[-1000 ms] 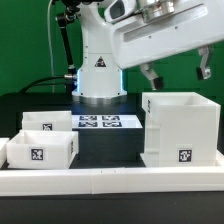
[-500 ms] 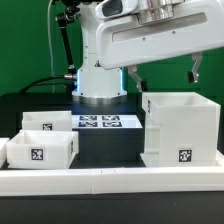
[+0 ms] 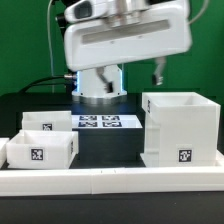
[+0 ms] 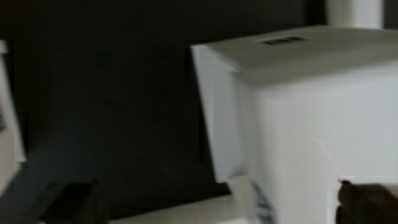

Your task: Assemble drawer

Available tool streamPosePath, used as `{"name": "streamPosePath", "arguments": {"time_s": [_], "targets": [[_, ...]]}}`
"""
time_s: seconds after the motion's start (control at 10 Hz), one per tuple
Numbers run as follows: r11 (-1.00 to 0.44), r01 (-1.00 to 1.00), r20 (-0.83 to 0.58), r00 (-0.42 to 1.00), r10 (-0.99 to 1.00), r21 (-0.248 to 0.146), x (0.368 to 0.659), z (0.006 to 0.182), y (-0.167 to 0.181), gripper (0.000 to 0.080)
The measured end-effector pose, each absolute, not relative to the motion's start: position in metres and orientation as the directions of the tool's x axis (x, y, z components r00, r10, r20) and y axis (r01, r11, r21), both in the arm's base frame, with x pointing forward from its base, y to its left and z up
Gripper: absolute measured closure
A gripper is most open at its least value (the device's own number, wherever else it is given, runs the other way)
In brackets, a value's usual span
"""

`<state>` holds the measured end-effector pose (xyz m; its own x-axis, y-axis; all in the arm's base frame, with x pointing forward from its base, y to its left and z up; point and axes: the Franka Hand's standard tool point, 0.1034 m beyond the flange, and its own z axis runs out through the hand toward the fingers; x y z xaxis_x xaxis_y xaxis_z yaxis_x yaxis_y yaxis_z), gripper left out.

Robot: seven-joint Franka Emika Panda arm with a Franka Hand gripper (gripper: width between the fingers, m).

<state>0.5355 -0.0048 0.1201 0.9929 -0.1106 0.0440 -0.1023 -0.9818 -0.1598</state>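
The large white box shell [image 3: 182,128] stands open-topped at the exterior view's right, with a tag on its front. Two shallow white trays sit at the exterior view's left, one in front [image 3: 40,150] and one behind [image 3: 48,123]. My gripper [image 3: 132,76] hangs high above the table, over the gap between the trays and the box shell. It is open and empty. In the wrist view the gripper [image 4: 217,205] shows two dark fingertips [image 4: 71,200] set far apart, with the box shell [image 4: 302,110] blurred below.
The marker board [image 3: 100,122] lies flat at the back middle, in front of the robot base [image 3: 100,88]. A long low white border rail [image 3: 110,180] runs along the front. A white edge [image 4: 7,110] shows at one side of the wrist view.
The arm and open gripper have swung steadily toward the exterior view's left, from above the box shell to above the middle. The drawer parts have not moved.
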Motion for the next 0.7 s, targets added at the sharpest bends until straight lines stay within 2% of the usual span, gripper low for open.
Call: {"name": "streamPosePath", "arguments": {"time_s": [0.2,0.6,0.7], "targets": [[-0.99,-0.025,0.072,0.997,-0.035,-0.138,0.532,0.114,-0.034,0.0151],[-0.99,-0.044,0.062,0.997,-0.053,-0.137,0.53,0.111,-0.035,0.0151],[-0.99,-0.058,0.045,0.997,-0.064,-0.125,0.527,0.103,-0.046,0.0151]]}}
